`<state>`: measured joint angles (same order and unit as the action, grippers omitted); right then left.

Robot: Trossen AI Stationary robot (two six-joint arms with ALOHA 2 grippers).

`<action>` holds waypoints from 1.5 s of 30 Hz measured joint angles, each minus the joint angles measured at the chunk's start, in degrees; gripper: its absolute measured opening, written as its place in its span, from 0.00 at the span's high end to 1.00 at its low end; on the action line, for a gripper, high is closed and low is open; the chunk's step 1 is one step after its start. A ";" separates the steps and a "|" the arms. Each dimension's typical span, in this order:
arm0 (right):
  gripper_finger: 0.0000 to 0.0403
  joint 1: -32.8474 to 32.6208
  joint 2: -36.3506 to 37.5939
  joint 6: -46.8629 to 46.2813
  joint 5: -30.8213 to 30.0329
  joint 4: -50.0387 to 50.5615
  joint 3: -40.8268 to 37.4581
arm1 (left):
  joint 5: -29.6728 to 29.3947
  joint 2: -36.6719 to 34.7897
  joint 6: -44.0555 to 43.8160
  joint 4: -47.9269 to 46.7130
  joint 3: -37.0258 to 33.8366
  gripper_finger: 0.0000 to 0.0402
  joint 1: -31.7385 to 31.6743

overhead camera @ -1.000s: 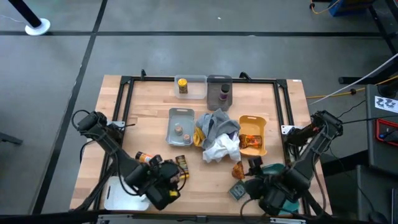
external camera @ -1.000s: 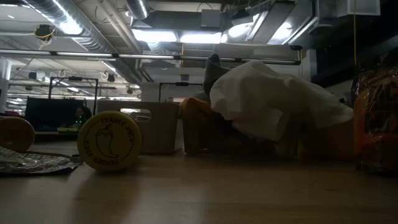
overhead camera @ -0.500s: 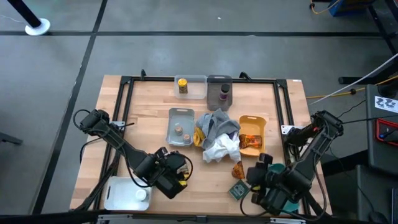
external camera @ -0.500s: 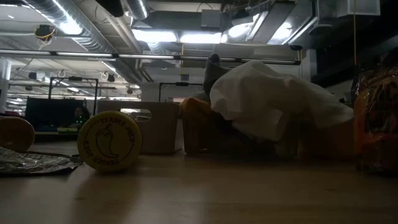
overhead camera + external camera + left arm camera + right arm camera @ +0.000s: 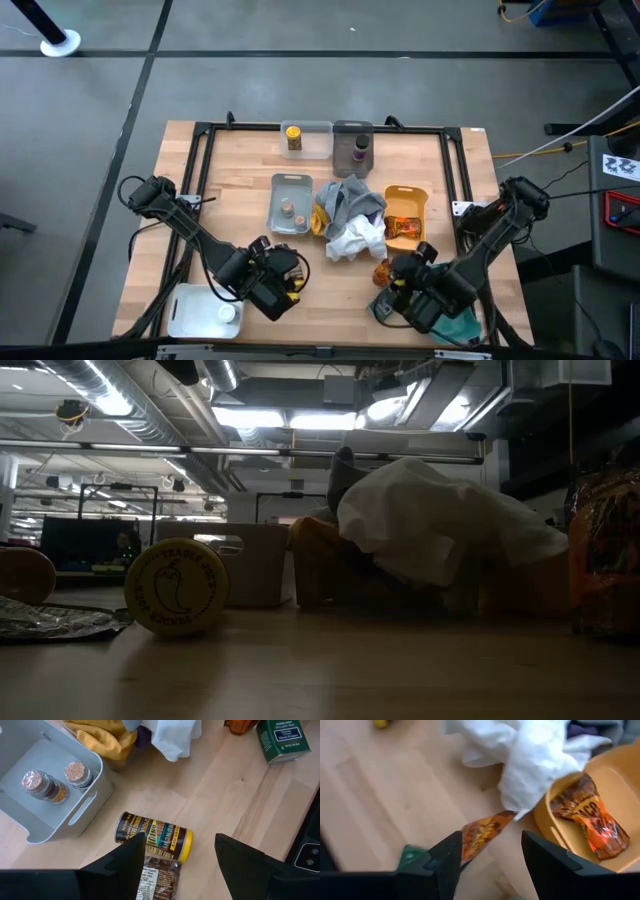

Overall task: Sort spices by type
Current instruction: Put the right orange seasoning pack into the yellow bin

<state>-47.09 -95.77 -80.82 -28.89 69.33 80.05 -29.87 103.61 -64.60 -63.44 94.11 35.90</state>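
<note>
My left gripper (image 5: 283, 275) hovers open near the table's near edge. In the left wrist view its fingers stand above a dark jar with a yellow lid (image 5: 154, 838), which lies on its side beside a brown packet (image 5: 157, 881). My right gripper (image 5: 398, 278) is open over an orange-brown packet (image 5: 482, 833) that stands upright on the wood next to a green tin (image 5: 280, 737). Two tiny pots (image 5: 50, 782) stand in a grey tray (image 5: 290, 190). A yellow jar (image 5: 293, 138) stands in the clear tray. A dark jar (image 5: 358, 152) stands in the far grey tray. Another packet (image 5: 585, 817) lies in the yellow tray (image 5: 415, 195).
Grey, yellow and white cloths (image 5: 348, 220) are heaped in the middle of the table, between the grey tray and the yellow tray. A white tray (image 5: 195, 310) holding a small white pot sits at the near left corner. A black frame (image 5: 205, 160) rims the table.
My left gripper has moved a little toward the far edge and now stands over the lying jar. My right gripper has moved toward the far edge, toward the orange-brown packet. No object has moved.
</note>
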 joint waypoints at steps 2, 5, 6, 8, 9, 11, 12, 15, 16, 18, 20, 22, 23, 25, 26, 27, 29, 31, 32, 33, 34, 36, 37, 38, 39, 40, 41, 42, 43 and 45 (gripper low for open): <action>0.49 0.19 0.00 -1.04 -0.10 -0.94 -1.90 | -0.04 0.00 0.00 0.02 -0.01 0.44 0.00; 0.49 0.50 0.00 -1.62 -0.02 -3.39 -4.78 | -0.11 0.00 -0.02 0.02 -0.01 0.44 0.00; 0.49 0.70 0.00 -1.65 0.00 -4.99 -5.77 | -0.19 0.00 -0.02 0.00 -0.01 0.44 0.00; 0.49 0.68 0.00 -1.58 0.19 -8.92 -7.84 | -0.45 0.00 -0.03 0.01 -0.01 0.44 0.00; 0.49 0.68 0.00 -1.50 0.20 -10.67 -8.85 | -0.50 0.00 -0.04 0.01 -0.01 0.44 0.00; 0.49 0.68 0.00 -1.47 0.35 -13.94 -11.03 | -0.59 0.00 -0.07 0.02 -0.01 0.44 0.00; 0.49 0.68 0.00 -1.46 0.43 -15.25 -12.11 | -0.59 0.00 -0.07 0.02 -0.01 0.44 0.00; 0.49 0.68 0.00 -1.42 0.42 -17.74 -14.99 | -0.60 0.00 -0.09 0.02 -0.01 0.44 0.00; 0.49 0.67 0.00 -1.40 0.44 -18.22 -15.86 | -0.61 0.00 -0.09 0.02 -0.01 0.44 0.00; 0.49 0.66 0.00 -1.32 0.40 -19.27 -17.56 | -0.61 0.00 -0.09 0.02 -0.01 0.44 0.00; 0.49 0.66 0.00 -1.25 0.42 -20.57 -19.39 | -0.61 0.00 -0.11 0.03 -0.01 0.44 0.00; 0.51 0.65 0.00 -1.12 0.42 -21.65 -20.88 | -0.61 0.00 -0.11 0.02 -0.01 0.44 0.00; 0.53 0.65 0.00 -0.75 0.39 -22.28 -21.43 | -0.63 0.00 -0.11 0.02 -0.01 0.44 0.00; 0.59 0.65 0.00 0.35 -0.08 -23.26 -22.22 | -0.62 0.00 -0.11 0.02 -0.01 0.44 0.00; 0.63 0.65 0.00 0.85 -0.29 -23.27 -22.27 | -0.63 0.00 -0.11 0.04 -0.01 0.44 0.00; 0.67 0.65 0.00 1.85 -0.57 -23.29 -22.27 | -0.65 0.00 -0.11 0.02 -0.01 0.44 0.00; 0.77 0.65 0.00 3.57 -0.64 -23.30 -22.27 | -0.86 0.00 -0.13 0.04 -0.01 0.44 0.00; 0.87 0.65 0.00 5.39 -0.60 -23.26 -22.27 | -1.05 0.00 -0.13 0.03 -0.01 0.44 0.00; 0.92 0.65 0.00 6.44 -0.58 -23.24 -22.27 | -1.08 0.00 -0.13 0.04 -0.01 0.44 0.00; 0.95 0.65 0.00 7.53 -0.55 -23.02 -22.17 | -1.19 0.00 -0.13 0.02 -0.01 0.44 0.00; 0.96 0.65 0.00 8.76 -0.32 -22.11 -21.76 | -1.31 0.00 -0.13 0.02 -0.01 0.44 0.00; 0.94 0.65 0.00 9.53 0.55 -19.58 -20.05 | -1.49 0.00 -0.15 0.02 -0.01 0.44 0.00; 0.92 0.65 0.00 9.58 0.64 -17.75 -18.85 | -1.51 0.00 -0.14 0.04 -0.01 0.44 0.00; 0.91 0.65 0.00 10.06 0.64 -15.45 -17.59 | -1.51 0.00 -0.16 0.03 -0.01 0.44 0.00; 0.90 0.63 0.00 10.85 0.66 -12.84 -16.14 | -1.51 0.00 -0.23 0.02 -0.01 0.44 0.00; 0.90 0.63 0.00 11.92 0.72 -10.13 -14.64 | -1.51 0.00 -0.26 0.04 -0.01 0.44 0.00; 0.91 0.63 0.00 12.69 0.83 -7.40 -12.97 | -1.51 0.00 -0.26 0.02 -0.01 0.44 0.00; 0.92 0.63 0.00 13.75 0.79 -4.70 -11.23 | -1.51 0.00 -0.28 0.02 -0.01 0.44 0.00; 0.94 0.63 0.00 15.02 0.45 -2.02 -9.54 | -1.53 0.00 -0.46 0.02 -0.01 0.44 0.00; 0.97 0.63 0.00 17.20 -0.58 3.09 -6.07 | -1.85 0.00 -1.00 0.03 -0.01 0.44 0.00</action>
<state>-46.46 -95.77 -63.62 -29.47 72.42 73.99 -31.72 103.61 -65.60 -63.41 94.11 35.90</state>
